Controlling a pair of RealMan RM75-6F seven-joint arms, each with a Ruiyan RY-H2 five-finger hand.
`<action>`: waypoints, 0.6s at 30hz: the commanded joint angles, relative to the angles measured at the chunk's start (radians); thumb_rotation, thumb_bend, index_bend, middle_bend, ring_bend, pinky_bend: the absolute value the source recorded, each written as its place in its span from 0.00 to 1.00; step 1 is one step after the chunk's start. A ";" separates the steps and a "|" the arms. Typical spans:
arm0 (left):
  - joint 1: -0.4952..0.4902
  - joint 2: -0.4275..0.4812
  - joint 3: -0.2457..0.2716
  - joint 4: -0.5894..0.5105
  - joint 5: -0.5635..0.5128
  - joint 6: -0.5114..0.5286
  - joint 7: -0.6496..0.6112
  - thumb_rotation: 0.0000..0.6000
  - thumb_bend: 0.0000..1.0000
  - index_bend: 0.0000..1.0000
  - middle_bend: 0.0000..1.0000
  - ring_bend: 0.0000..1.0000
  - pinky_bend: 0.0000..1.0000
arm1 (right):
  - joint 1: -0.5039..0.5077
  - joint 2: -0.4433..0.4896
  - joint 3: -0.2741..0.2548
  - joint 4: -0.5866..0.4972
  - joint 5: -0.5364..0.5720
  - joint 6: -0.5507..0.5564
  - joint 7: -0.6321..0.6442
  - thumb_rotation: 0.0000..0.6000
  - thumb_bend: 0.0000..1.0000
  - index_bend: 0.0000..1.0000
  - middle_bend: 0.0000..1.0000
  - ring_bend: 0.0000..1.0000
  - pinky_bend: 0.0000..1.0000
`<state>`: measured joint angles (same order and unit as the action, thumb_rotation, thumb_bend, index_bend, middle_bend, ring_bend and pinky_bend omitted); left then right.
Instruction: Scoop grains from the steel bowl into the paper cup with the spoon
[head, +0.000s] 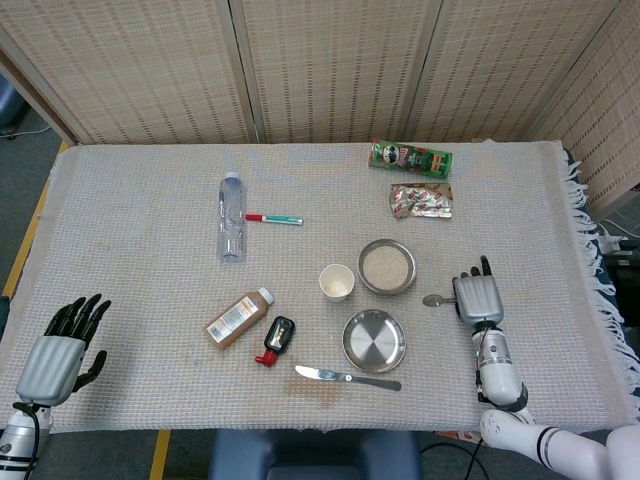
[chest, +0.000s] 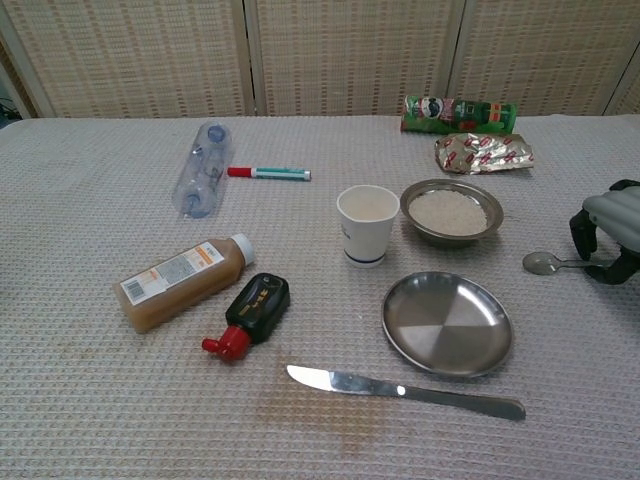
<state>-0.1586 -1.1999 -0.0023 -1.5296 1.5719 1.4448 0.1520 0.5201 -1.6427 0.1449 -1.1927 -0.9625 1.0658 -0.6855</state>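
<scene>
Steel spoon (chest: 546, 263) handle under curled right hand (head: 478, 298) fingers, firm grip unclear, left hand (head: 62, 345) spread, holding nothing

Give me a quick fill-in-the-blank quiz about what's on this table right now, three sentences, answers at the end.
1. The right hand holds the ____ by its handle.
2. The grains fill the steel bowl, which stands directly right of the paper ____.
3. The ____ lies on the cloth in front of the empty steel plate.

Answers: spoon; cup; knife
</scene>
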 joint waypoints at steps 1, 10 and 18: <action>0.000 0.000 0.000 0.000 -0.001 -0.001 0.000 1.00 0.43 0.00 0.00 0.00 0.12 | 0.002 0.010 -0.001 -0.019 -0.002 0.010 -0.019 1.00 0.32 0.64 0.45 0.23 0.06; 0.001 0.000 0.002 -0.001 0.003 0.001 0.002 1.00 0.43 0.00 0.00 0.00 0.12 | 0.013 0.015 0.012 -0.032 0.037 0.004 -0.054 1.00 0.33 0.67 0.51 0.32 0.14; 0.000 0.001 0.004 -0.002 0.005 0.000 0.003 1.00 0.43 0.00 0.00 0.00 0.12 | 0.021 0.014 0.016 -0.026 0.060 -0.008 -0.061 1.00 0.33 0.70 0.53 0.34 0.22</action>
<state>-0.1583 -1.1991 0.0012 -1.5315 1.5767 1.4450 0.1553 0.5413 -1.6287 0.1604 -1.2189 -0.9025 1.0581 -0.7468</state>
